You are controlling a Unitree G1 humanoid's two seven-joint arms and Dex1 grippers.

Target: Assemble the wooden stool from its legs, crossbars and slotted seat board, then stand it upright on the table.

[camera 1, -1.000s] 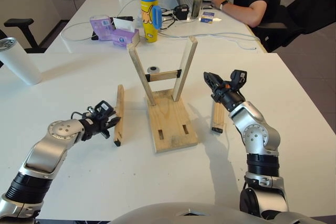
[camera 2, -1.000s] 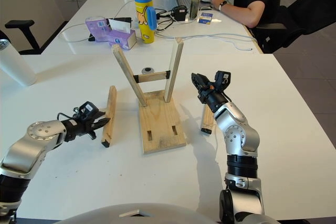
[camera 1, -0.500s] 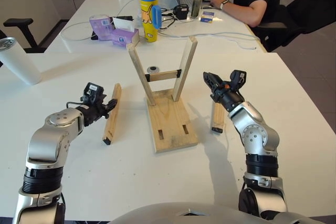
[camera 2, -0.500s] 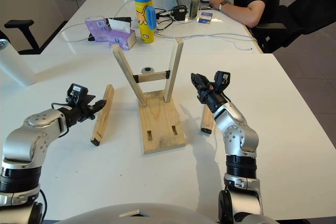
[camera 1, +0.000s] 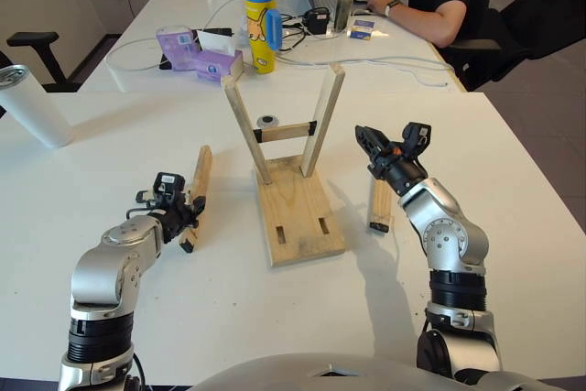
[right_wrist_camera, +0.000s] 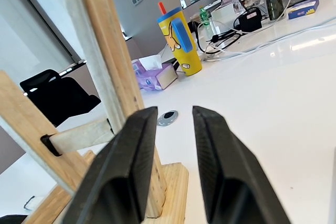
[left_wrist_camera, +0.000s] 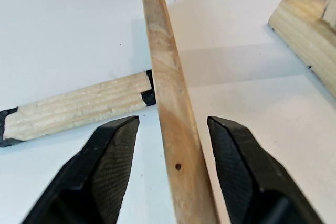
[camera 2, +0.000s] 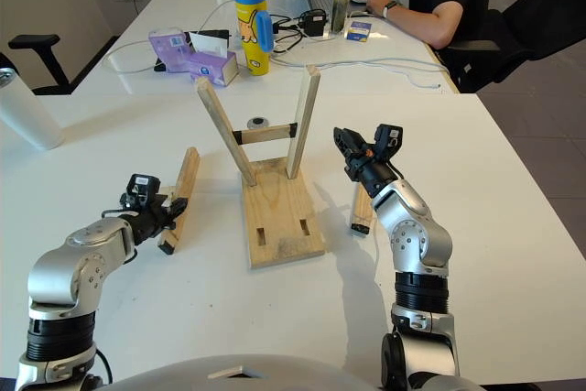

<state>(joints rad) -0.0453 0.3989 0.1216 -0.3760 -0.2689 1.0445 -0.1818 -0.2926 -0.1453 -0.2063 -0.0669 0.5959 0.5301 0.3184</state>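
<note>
Just changed: the left gripper [camera 1: 186,211] has been brought back down to the near end of the loose leg [camera 1: 198,188] at lower left, and that end has been swung slightly outward. The right arm is unmoved.
Left claw: its fingers are spread wide to either side of the leg, with a gap seen on each side; nothing is clamped.
Seat board [camera 1: 302,217]: it is laid flat at centre, with two standing legs [camera 1: 247,130] and their crossbar [camera 1: 286,132] planted at its far end; the near slots [camera 1: 302,229] are left empty.
Right gripper [camera 1: 367,140]: it is held right of centre beside the standing legs, narrowly parted and holding nothing.
Second loose leg [camera 1: 379,203]: it is laid just right of the board.
Meaning: a grasp on the left leg is judged to be lined up; half the fitting is left undone.
</note>
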